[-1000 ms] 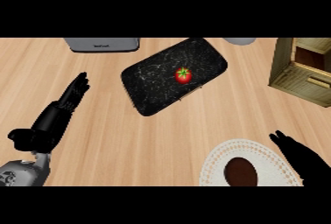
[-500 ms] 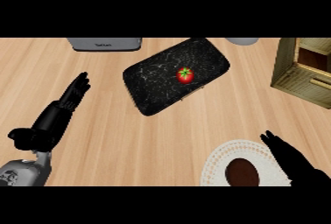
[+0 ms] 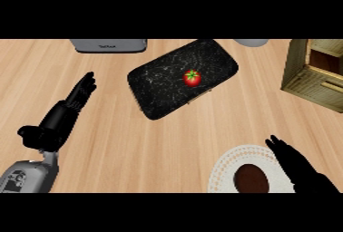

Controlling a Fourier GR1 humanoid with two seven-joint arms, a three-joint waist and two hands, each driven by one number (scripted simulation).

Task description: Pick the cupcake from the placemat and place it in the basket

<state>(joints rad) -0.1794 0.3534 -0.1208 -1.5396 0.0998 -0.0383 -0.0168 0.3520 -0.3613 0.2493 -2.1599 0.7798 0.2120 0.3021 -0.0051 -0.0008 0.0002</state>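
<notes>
A brown cupcake [image 3: 251, 177] sits on a round white lacy placemat [image 3: 227, 164] at the lower right, partly cut off by the view's lower edge. My right hand [image 3: 298, 166] lies just right of the cupcake, over the placemat's right rim, fingers straight and pointing up-left; it holds nothing. The woven basket [image 3: 313, 74] stands at the right edge, further up. My left hand [image 3: 64, 115] rests open at the left, fingers pointing up.
A black tray [image 3: 161, 88] lies tilted in the upper middle with a red tomato [image 3: 192, 78] on it. A grey toaster [image 3: 108, 45] and a grey round object [image 3: 251, 42] sit at the top edge. Bare wooden counter lies between placemat and basket.
My right hand has slid left and a little up, closer to the cupcake and over the placemat's rim. The left hand and all objects stayed put.
</notes>
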